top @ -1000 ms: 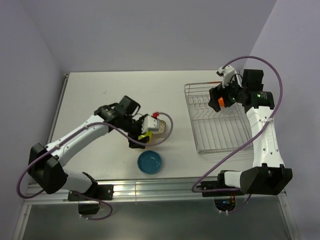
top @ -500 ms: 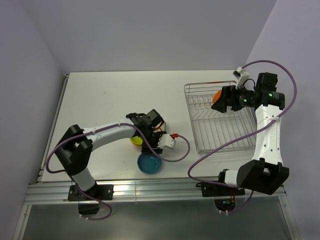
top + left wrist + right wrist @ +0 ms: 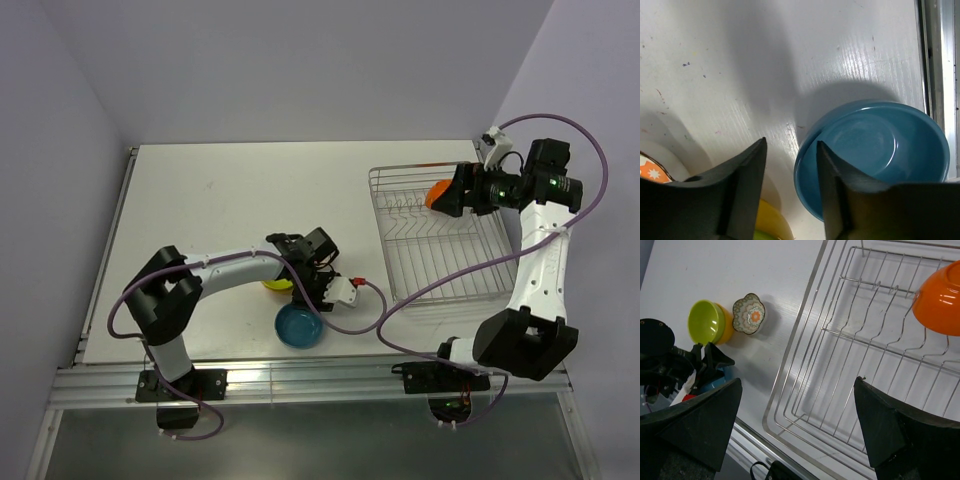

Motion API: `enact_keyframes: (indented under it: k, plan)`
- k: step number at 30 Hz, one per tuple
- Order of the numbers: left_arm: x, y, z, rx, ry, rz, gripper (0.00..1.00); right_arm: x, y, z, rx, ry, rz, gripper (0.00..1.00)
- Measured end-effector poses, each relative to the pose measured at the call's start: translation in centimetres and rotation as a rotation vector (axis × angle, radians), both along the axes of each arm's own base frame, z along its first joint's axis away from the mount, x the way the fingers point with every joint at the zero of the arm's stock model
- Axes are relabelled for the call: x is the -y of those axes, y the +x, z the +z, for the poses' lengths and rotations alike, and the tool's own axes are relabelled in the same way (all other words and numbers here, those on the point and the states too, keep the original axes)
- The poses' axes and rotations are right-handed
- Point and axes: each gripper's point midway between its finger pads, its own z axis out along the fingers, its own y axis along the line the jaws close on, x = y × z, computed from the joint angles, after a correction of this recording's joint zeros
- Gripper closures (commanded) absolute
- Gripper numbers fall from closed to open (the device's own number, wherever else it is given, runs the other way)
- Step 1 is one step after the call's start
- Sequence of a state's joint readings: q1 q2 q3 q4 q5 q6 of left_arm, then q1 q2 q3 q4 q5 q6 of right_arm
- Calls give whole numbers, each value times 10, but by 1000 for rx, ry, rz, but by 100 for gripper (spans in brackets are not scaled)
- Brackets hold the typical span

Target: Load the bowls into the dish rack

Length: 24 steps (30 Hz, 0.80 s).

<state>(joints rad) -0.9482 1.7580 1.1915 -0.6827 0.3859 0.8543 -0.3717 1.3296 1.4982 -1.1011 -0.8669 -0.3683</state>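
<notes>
The blue bowl (image 3: 300,326) sits near the table's front edge. My left gripper (image 3: 303,306) is open right above it. In the left wrist view its jaws (image 3: 790,155) straddle the near rim of the blue bowl (image 3: 880,145), one finger outside and one over the inside. The lime-green bowl (image 3: 275,284) lies just behind, next to the floral dish (image 3: 751,314). The orange bowl (image 3: 437,190) rests tilted in the far part of the dish rack (image 3: 440,262). My right gripper (image 3: 452,200) is open and empty above the rack (image 3: 805,330). No white bowl shows.
The table's front edge with its metal rail (image 3: 300,372) runs just beyond the blue bowl. The left arm's cable (image 3: 370,300) loops towards the rack's near left corner. The purple walls close in at the back and both sides.
My left gripper has swung from the floral dish and green bowl forward to the blue bowl. My right gripper has let go of the orange bowl in the rack and drawn back to the right.
</notes>
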Motion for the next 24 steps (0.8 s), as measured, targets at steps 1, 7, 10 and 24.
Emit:
enact_keyframes:
  k: [1, 7, 10, 24]
  plan:
    - [1, 0, 0, 2, -2, -2, 54, 1, 0, 0, -2, 3, -2, 0]
    - [1, -5, -6, 2, 5, -14, 60, 2, -3, -4, -25, 9, 2, 0]
    - [-2, -9, -10, 1, 18, -21, 64, 2, -3, -6, -33, 14, 1, 0]
    - [-6, -21, -11, 29, 58, -73, 99, 7, 4, 20, 35, -13, -10, 0]
